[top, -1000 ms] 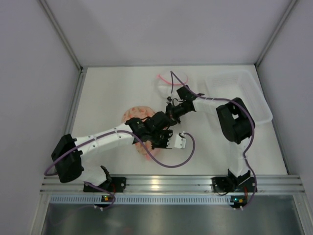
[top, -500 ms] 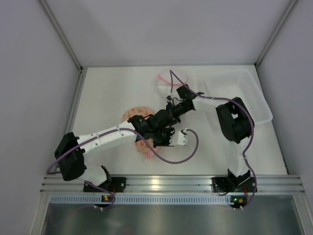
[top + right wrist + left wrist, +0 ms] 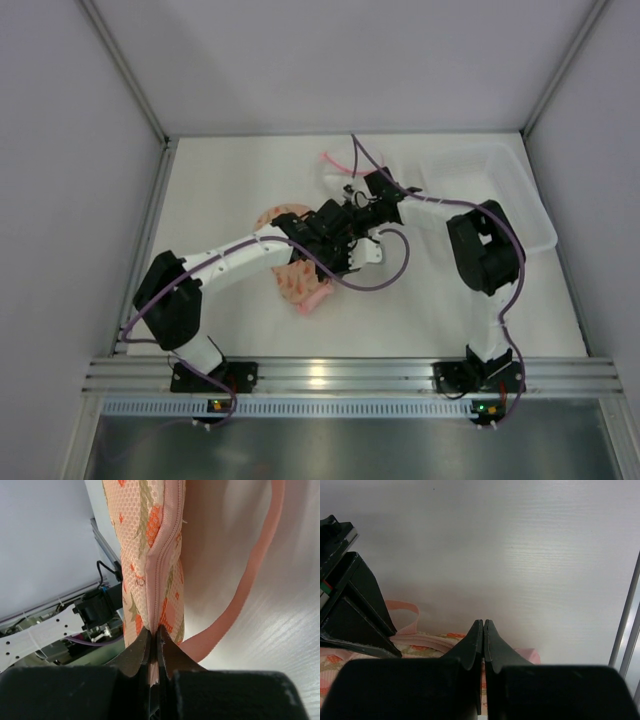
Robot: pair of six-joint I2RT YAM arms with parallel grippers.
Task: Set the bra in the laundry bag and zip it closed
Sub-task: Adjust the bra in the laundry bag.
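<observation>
The laundry bag (image 3: 298, 285), peach with red-orange print and pink edging, lies mid-table under both arms. In the right wrist view it (image 3: 150, 555) hangs on edge with its zip line running down into my right gripper (image 3: 154, 630), which is shut on that zipped edge. A pink strap (image 3: 250, 580) curves off beside it. My left gripper (image 3: 483, 623) is shut just above the bag's pink edge (image 3: 420, 645), and nothing shows between its tips. From above, the left gripper (image 3: 338, 245) and the right gripper (image 3: 350, 212) almost meet. The bra is hidden.
A clear plastic tray (image 3: 540, 225) sits at the back right. A pink strap (image 3: 330, 160) lies on the table behind the grippers. Purple cables loop off both wrists. The enclosure walls close in the left, right and back; a metal rail runs along the near edge.
My left gripper has moved away from the near edge up toward the right gripper, along the bag. The bag has shifted and bunched under it. The right gripper has barely moved.
</observation>
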